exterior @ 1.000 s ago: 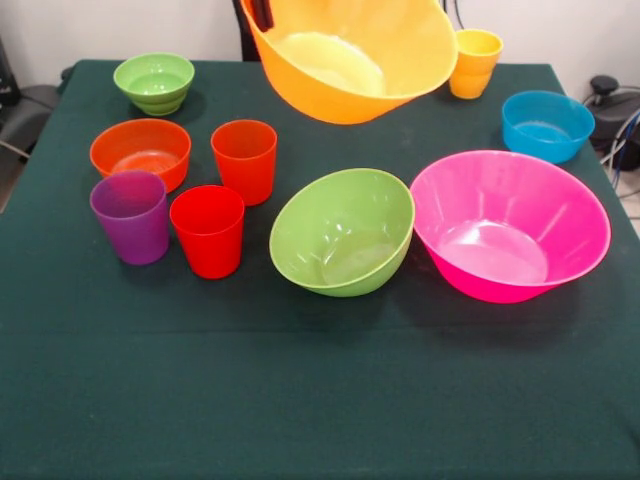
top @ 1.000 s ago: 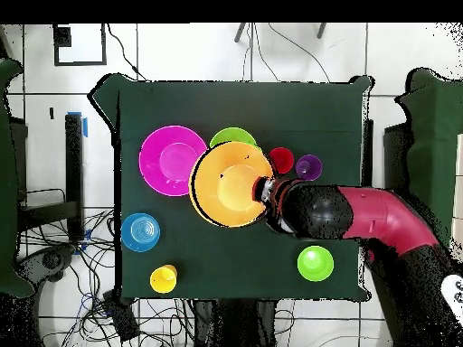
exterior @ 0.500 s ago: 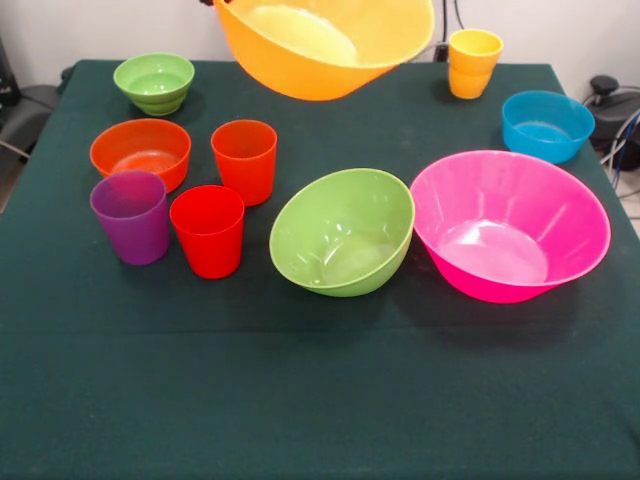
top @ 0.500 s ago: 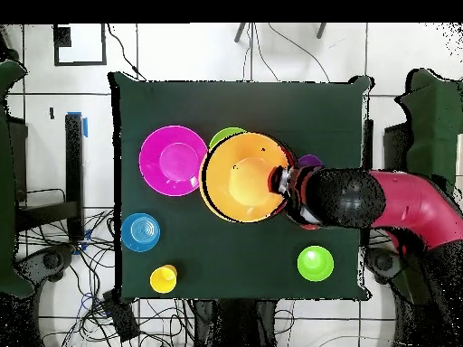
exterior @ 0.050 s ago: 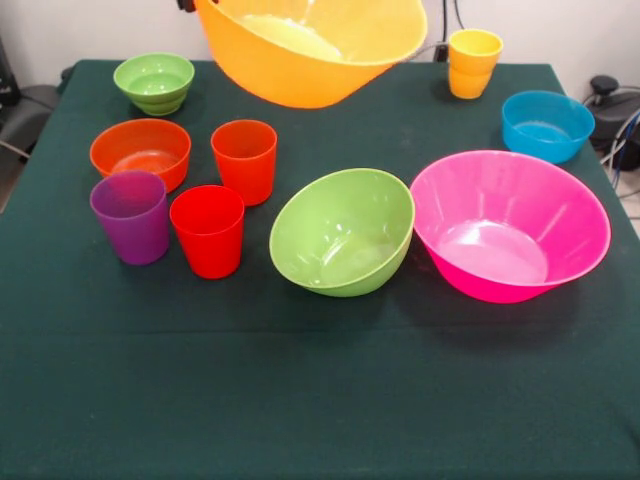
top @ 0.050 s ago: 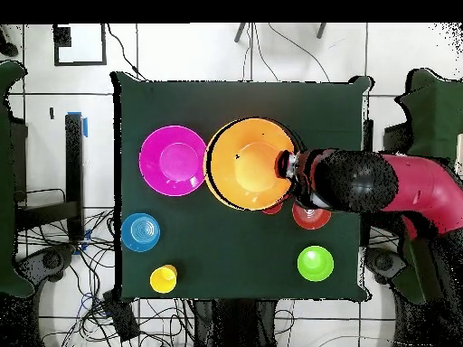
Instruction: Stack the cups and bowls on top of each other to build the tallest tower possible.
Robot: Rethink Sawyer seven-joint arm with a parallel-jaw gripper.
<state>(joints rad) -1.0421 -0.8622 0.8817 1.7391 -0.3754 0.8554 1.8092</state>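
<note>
The large yellow-orange bowl [exterior @ 0.050 s ago: 312, 50] is shown lifted clear of the table [exterior @ 0.050 s ago: 320, 400], held by its rim by the gripper [top @ 0.050 s ago: 291, 166]; the jaws are taken to be clamped on that rim, though the contact itself is barely visible. The pink bowl [exterior @ 0.050 s ago: 508, 225] rests on the table, with the light green bowl [exterior @ 0.050 s ago: 342, 231] tilted just beside it, apparently leaning against it. Beyond the light green bowl from the pink bowl stand the red cup [exterior @ 0.050 s ago: 208, 230], the orange cup [exterior @ 0.050 s ago: 244, 160] and the purple cup [exterior @ 0.050 s ago: 131, 216]. A one-sided rim hold is judged liable to let the raised bowl swing or slip, and a low pass could knock the cups. Compared with the earlier pictures, the raised bowl is seen shifted away from the pink bowl, toward the cups, and less tilted.
</note>
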